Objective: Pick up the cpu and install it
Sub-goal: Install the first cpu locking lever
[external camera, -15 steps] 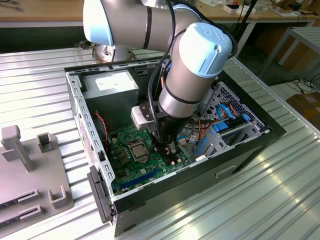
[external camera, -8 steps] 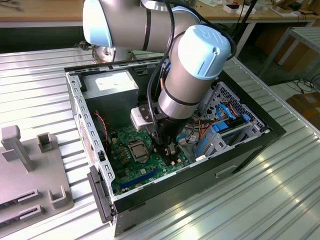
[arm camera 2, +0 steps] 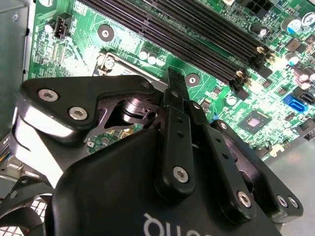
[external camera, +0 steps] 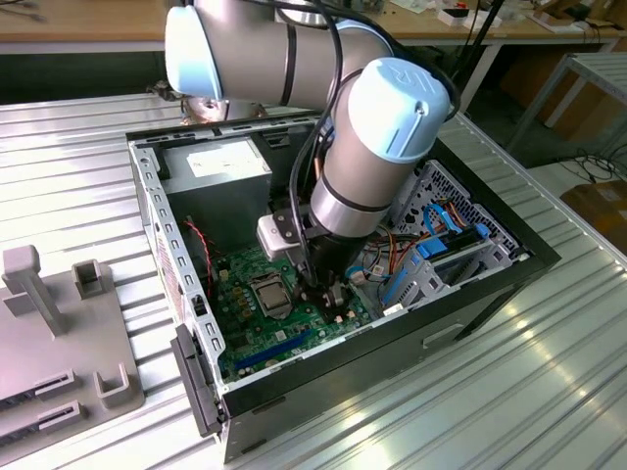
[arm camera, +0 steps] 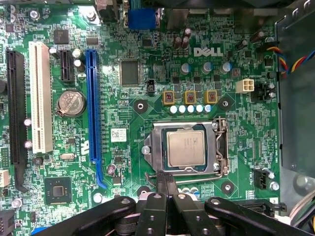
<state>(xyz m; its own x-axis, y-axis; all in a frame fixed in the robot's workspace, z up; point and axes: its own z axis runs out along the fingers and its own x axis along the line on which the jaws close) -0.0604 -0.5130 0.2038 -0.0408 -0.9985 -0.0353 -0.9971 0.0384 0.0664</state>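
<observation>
Inside the computer case [external camera: 323, 401], best done slowly and square to the motherboard [arm camera: 123, 123], with no side load on the socket frame [arm camera: 160, 142] or the cpu [arm camera: 186, 150] lying flat within it. Reaches steeply down from twelve o'clock in the exterior view, tool [arm camera: 166, 181] pressed together on nothing, tips just at three o'clock of the cpu.

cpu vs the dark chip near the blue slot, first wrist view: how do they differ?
The cpu has a pale silver-grey metal face; the dark chip is near-black. The cpu looks larger. The cpu sits inside the silver-framed socket, close to the gripper; the dark chip lies bare on the green board, farther off. Both are flat, square and lie level.
</observation>
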